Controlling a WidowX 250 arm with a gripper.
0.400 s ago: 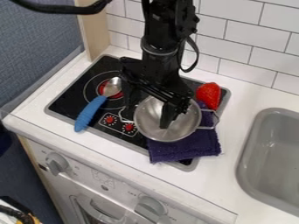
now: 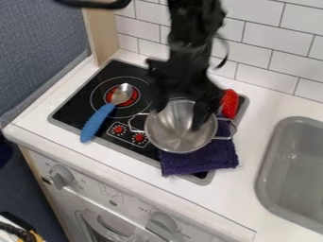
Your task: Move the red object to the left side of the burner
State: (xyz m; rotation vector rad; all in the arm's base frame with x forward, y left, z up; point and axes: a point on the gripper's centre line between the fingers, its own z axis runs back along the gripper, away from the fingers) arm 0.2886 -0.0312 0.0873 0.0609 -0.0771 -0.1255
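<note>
The hand [image 2: 178,118] hangs over the pot [image 2: 183,137], blurred, its two fingers apart: one by the pot's rear rim, the other over the side nearer the red object. The tips are too smeared to place exactly, and the arm above is cut off by the top edge.

The red object [image 2: 231,105] is at the rear right of the stove [image 2: 69,106], beside the towel [image 2: 205,158]. The hand covers part of its left side, so its full shape can't be made out.

The pot stands partly on the purple towel and hides much of it; part of its rear rim is behind the hand. The towel's near end reaches past the stove's edge onto the table [image 2: 114,163]. The spoon [image 2: 96,124] lies on the left burner [image 2: 134,96], covering some of its red centre, with its blue handle towards the front edge.

The sink [image 2: 296,165] is cut off at the right. A black and yellow thing [image 2: 16,229] pokes in at the lower left corner, too cropped to name.
</note>
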